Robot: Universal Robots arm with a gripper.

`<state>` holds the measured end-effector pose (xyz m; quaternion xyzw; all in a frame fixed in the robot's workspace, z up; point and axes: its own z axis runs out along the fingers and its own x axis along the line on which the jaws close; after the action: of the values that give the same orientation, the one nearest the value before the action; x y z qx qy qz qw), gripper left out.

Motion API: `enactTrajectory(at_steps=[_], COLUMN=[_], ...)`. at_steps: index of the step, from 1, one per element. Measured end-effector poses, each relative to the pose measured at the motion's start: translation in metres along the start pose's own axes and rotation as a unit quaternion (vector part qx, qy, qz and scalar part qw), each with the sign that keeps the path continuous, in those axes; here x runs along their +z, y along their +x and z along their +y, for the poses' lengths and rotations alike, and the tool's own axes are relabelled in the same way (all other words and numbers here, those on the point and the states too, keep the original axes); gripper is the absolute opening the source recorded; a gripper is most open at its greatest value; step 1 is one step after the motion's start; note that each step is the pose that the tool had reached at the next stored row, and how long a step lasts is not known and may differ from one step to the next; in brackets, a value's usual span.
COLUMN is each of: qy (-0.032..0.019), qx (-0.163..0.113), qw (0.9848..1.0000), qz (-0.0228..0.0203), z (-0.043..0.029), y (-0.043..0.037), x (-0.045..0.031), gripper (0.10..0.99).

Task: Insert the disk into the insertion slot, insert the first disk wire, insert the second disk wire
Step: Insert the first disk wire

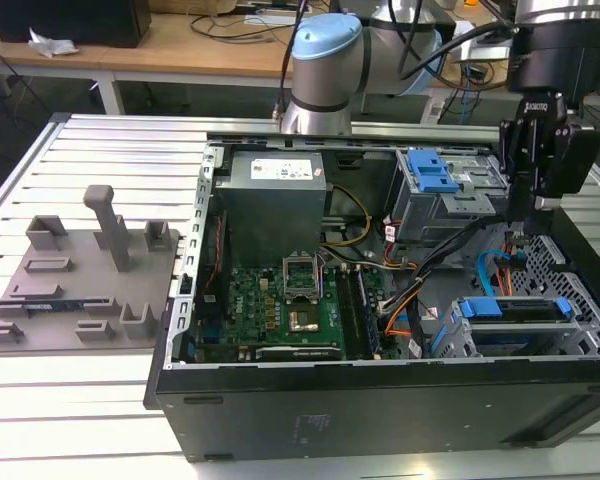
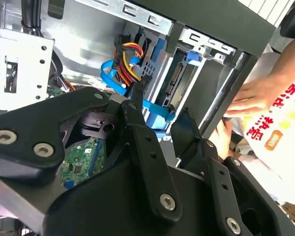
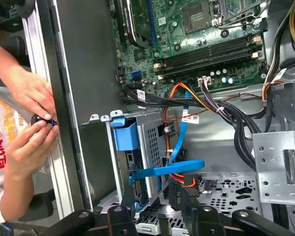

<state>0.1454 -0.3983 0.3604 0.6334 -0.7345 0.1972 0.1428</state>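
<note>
Black computer case (image 1: 380, 410) lies open on the desk (image 1: 80, 400), hand (image 1: 521, 215) hanging over its drive corner.
Below the hand, the grey slot (image 1: 448, 338) holds the disk (image 1: 515, 315); a blue cable (image 3: 167, 169) loops just ahead of the spread, empty fingers (image 2: 137, 137).

The things are carried by a table (image 1: 80, 440) made of pale metal slats with narrow grooves between them. Two things are laid directly on it. An open black computer case (image 1: 380, 410) is set on its side on the slats, directly under the gripper (image 1: 521, 222), which is hung above the end of the case at the exterior view's right. Well apart from the gripper, past the opposite end of the case, a flat grey fixture plate (image 1: 80, 285) is placed on the slats, just beside the case wall. Several upright grey holders (image 1: 108, 225) are borne by this plate.
</note>
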Motion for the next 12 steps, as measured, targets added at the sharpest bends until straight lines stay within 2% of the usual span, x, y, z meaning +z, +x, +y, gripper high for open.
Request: enactTrajectory(at_steps=[1, 2, 3, 4, 6, 10, 12], qy=[0.0014, 0.0033, 0.0060, 0.0071, 0.0087, 0.0105, 0.0120], qx=[0.000, 0.000, -0.001, -0.002, -0.003, -0.003, -0.003], qw=[1.0000, 1.0000, 0.9998, 0.9996, 0.9995, 0.9995, 0.9995], qz=[-0.0001, 0.0039, 0.0202, 0.0266, 0.0310, 0.0308, 0.0307], z=[0.0006, 0.0023, 0.0037, 0.0039, 0.0048, 0.0059, 0.0036], y=[-0.0007, -0.0023, -0.0050, -0.0065, -0.0122, -0.0176, -0.0194], x=[0.0006, 0.0005, -0.0010, -0.0017, -0.0031, 0.0050, 0.0075], gripper=[0.502, 0.502, 0.502, 0.502, 0.502, 0.502, 0.502])
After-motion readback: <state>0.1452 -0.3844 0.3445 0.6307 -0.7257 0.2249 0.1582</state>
